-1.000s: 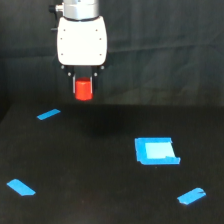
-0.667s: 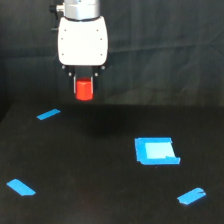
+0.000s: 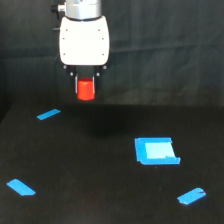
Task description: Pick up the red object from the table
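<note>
The red object (image 3: pixel 86 89) is a short red-orange cylinder hanging just under my white gripper housing in the exterior view. My gripper (image 3: pixel 86 86) is shut on it, the dark fingers pressing its sides. It is held well above the black table (image 3: pixel 100 170), near the exterior view's upper left. A faint shadow lies on the table below it.
Blue tape strips lie on the table: one at the left (image 3: pixel 48 114), one at the lower left (image 3: pixel 21 187), one at the lower right (image 3: pixel 191 196). A blue square patch (image 3: pixel 156 151) sits right of centre. A black curtain hangs behind.
The gripper with the red object has shifted slightly to the right in the exterior view. The tape pieces have not moved.
</note>
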Available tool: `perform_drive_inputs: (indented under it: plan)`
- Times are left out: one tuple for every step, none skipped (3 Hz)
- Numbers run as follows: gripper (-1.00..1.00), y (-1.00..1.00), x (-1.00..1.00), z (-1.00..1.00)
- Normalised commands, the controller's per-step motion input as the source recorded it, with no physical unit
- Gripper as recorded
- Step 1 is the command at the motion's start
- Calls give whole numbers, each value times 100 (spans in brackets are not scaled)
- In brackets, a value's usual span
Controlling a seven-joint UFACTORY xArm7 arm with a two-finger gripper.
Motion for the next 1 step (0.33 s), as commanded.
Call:
perform_drive_inputs:
  plan:
    - [-100,-1,1,1]
